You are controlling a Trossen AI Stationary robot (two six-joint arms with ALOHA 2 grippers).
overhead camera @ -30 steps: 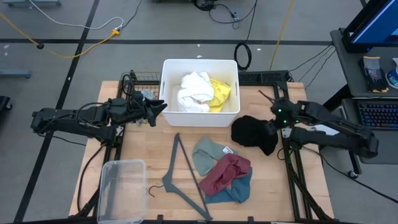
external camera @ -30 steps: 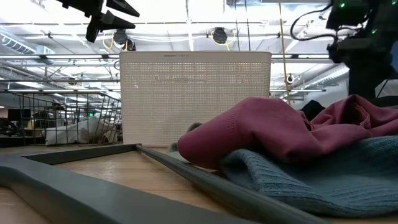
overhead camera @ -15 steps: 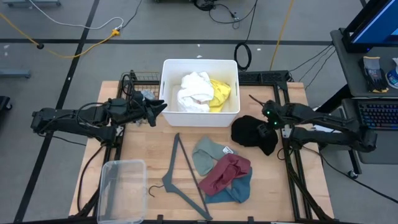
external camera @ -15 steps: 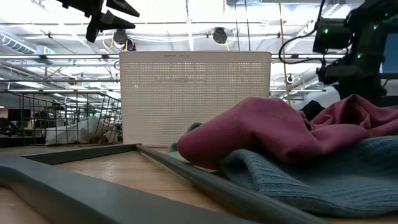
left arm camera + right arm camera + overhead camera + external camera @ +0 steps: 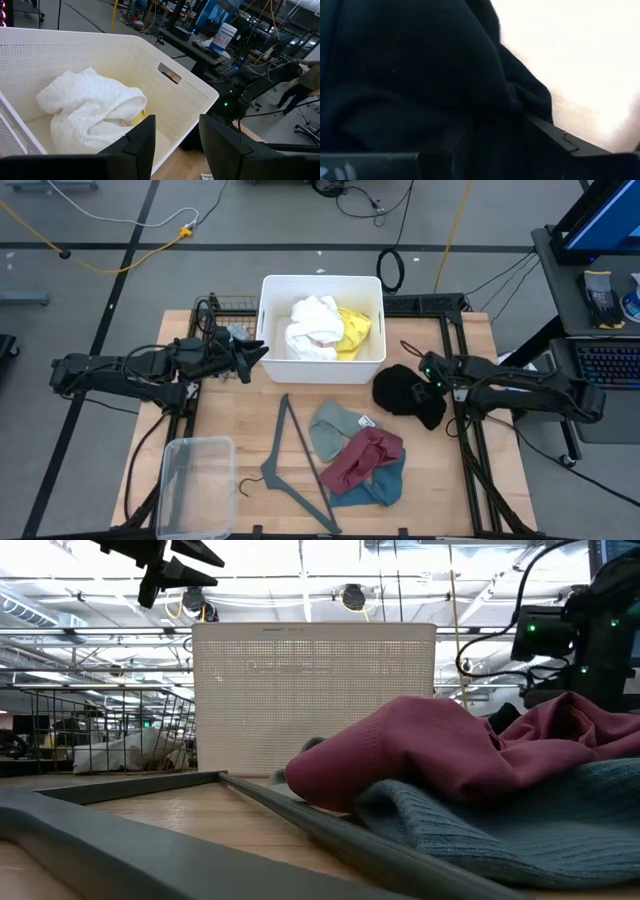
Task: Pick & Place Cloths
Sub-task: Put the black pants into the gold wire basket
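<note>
Right gripper point(image 5: 418, 372) lies low, arm outstretched, pressed into the crumpled black fabric garment point(image 5: 408, 394) beside the white perforated plastic bin point(image 5: 268, 330); its fingers are parted.

Right pincer point(image 5: 412, 388) lowered; left pincer point(image 5: 257, 352) hovers, parted.

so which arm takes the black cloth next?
Right. Its gripper is down at the black cloth, fingers open around the fabric. The left gripper hovers open beside the bin, far from it.
</note>
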